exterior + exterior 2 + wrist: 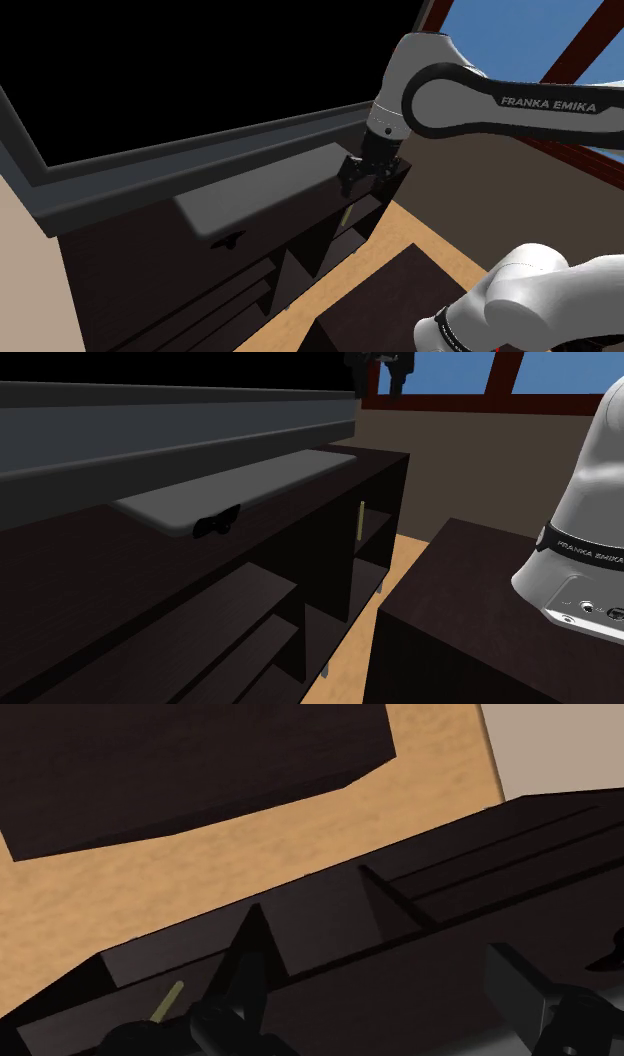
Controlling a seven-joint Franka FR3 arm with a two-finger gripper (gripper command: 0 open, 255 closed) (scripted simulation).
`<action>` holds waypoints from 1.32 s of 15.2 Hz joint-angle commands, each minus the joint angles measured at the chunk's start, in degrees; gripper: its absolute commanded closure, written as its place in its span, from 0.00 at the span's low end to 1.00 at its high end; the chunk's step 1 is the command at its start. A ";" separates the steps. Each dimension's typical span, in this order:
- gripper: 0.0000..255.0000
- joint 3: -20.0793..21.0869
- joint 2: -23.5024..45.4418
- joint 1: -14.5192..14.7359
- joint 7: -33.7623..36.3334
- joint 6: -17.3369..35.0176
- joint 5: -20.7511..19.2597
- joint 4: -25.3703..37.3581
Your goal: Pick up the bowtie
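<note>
The white arm point(530, 300) is looming nearest, reaching over the dark cabinet point(290, 280). A grey mat point(270, 190) is lying on its tabletop point(70, 542). The claw point(365, 186) is hovering wide open and empty above the cabinet's far end at the shoulder view's right. The black bowtie point(228, 240) is resting on the mat's near edge, well apart from the claw.

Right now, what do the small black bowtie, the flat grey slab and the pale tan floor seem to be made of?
Small black bowtie: cannot tell; plain matte black, no weave visible.
Flat grey slab: unclear, smooth and matte, rounded corners.
Pale tan floor: looks like wood, faintly mottled grain.
</note>
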 commanded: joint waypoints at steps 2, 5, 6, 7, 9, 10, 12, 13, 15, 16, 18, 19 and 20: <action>0.00 2.72 5.26 0.72 4.13 2.90 2.06 1.97; 0.00 5.28 10.76 1.34 8.12 5.76 3.56 4.29; 0.00 6.08 12.68 1.53 9.45 6.69 3.92 5.21; 0.00 6.87 14.63 1.72 10.79 7.60 4.22 6.19; 0.00 8.34 18.66 2.11 13.48 9.36 4.59 8.34; 0.00 9.02 20.73 2.32 14.84 10.20 4.67 9.52; 0.00 10.27 24.96 2.80 17.59 11.79 4.59 12.08; 0.00 10.81 27.12 3.07 18.97 12.53 4.44 13.45; 0.00 11.77 31.51 3.72 21.75 13.89 3.96 16.40; 0.00 12.16 33.73 4.10 23.14 14.50 3.63 17.98; 0.00 12.74 38.23 5.00 25.89 15.56 2.83 21.35; 0.00 12.94 40.49 5.53 27.24 16.00 2.39 23.14; 0.00 13.08 42.76 6.10 28.57 16.38 1.93 25.01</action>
